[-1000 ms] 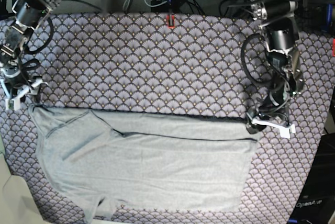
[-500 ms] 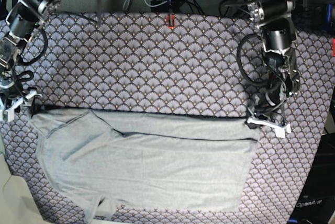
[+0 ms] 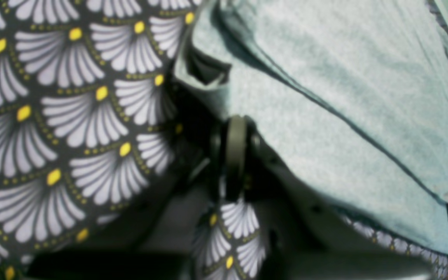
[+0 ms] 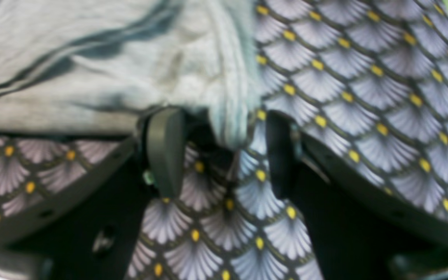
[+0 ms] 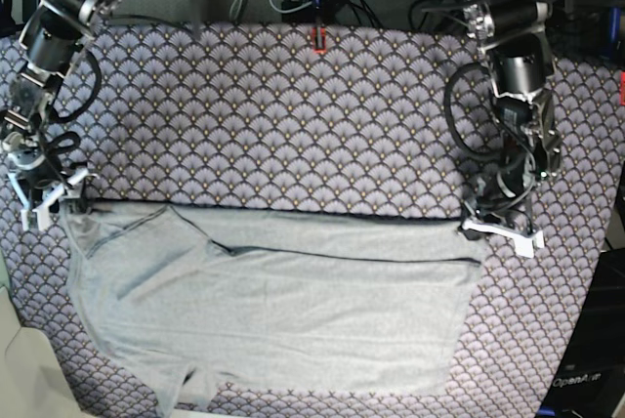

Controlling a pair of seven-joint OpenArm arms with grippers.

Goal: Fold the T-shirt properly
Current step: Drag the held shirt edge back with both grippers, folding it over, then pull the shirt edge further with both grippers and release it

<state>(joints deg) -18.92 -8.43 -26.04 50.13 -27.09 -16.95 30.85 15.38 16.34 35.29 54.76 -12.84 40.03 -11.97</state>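
shirt flat on near tabletop, folded edge far | left claw clenched at its right corner | right claw released, straddling left corner | pinch both layers evenly before you lift

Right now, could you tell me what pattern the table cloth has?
The table cloth has pale purple scallop fans with yellow dots on dark ground, clearest in the left wrist view.
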